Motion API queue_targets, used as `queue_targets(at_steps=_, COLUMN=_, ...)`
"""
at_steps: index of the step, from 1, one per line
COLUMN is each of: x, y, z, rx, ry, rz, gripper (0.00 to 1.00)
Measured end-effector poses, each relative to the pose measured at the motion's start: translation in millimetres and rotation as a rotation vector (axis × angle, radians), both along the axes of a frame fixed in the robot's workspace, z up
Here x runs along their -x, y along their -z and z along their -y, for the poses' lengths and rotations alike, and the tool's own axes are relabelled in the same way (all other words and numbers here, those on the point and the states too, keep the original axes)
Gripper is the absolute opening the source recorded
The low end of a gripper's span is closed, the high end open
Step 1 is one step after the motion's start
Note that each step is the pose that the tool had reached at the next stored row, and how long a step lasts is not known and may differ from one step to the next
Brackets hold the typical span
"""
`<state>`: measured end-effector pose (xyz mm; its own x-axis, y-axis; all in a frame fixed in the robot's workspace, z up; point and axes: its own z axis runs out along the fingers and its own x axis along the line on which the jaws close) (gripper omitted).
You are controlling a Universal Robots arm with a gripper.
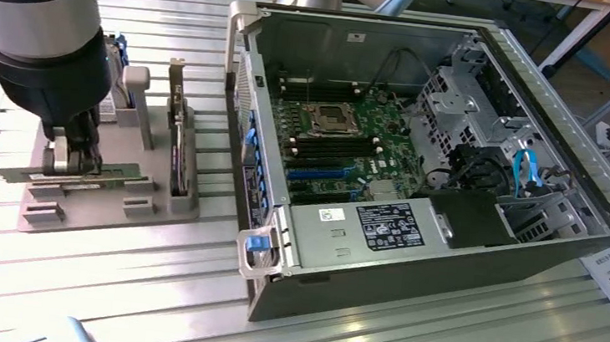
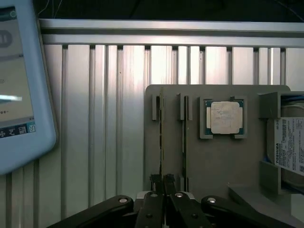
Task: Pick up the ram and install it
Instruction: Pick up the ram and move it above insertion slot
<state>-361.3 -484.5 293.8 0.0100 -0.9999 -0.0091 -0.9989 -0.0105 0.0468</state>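
I've got the claw (image 1: 73, 167) above the grey holder (image 1: 110, 213) at the exterior view's left. As I read it, it's pinched together on the ram (image 1: 131, 175) at about mid-length, so the stick sits right between the fingertips, not off to one side. The ram is held thin edge up above its slot, long axis running left to right across the holder in the exterior view. The open case (image 1: 386, 259) lies well apart to that view's right on the table (image 1: 102, 294).
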Motion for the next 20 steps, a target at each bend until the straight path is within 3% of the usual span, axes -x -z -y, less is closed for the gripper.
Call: queue_targets(at_steps=20, x=0.0, y=-37.9, z=0.0, rx=0.0, ry=0.007, rz=0.0, gripper=0.12)
